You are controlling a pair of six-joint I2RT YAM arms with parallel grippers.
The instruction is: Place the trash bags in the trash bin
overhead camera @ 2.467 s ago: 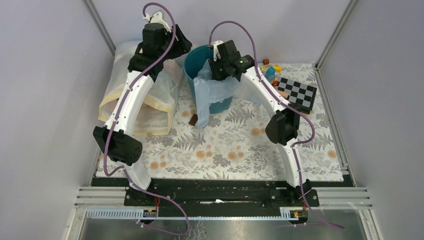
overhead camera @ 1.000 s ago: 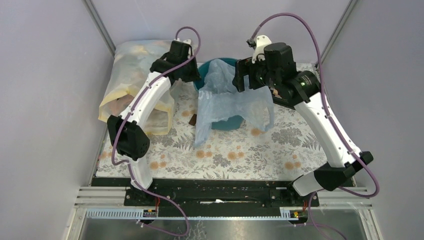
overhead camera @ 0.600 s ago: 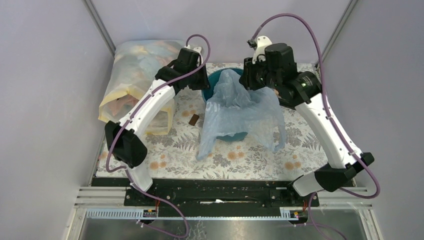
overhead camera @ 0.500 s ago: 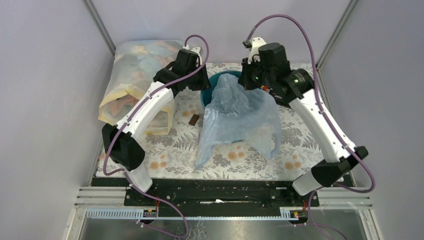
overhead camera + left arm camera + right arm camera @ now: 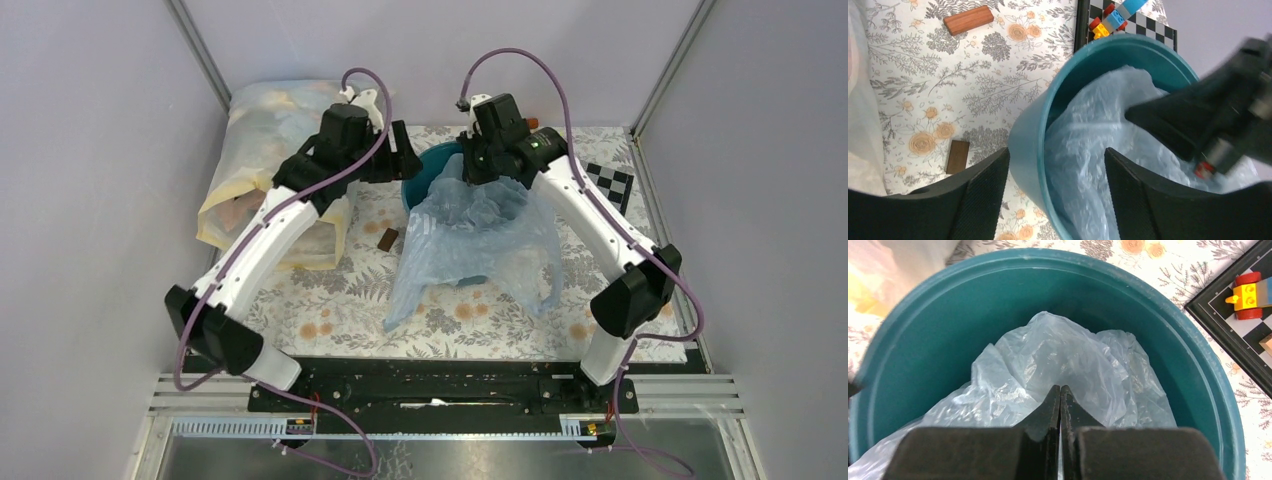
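White-shelled arms (image 5: pixel 262 240), black joints and jaws — purple cables (image 5: pixel 520 58) looping alongside.

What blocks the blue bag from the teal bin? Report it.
Nothing visible. The trash bin is open-mouthed; the trash bag is partly inside, beneath the shut right gripper, the rest draped over its near rim.

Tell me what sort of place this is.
Most likely a robot lab test cell, not a home: the left arm and right arm are bolted to a black base rail, plain grey walls enclose the table, and a checkerboard lies on the floral tablecloth.
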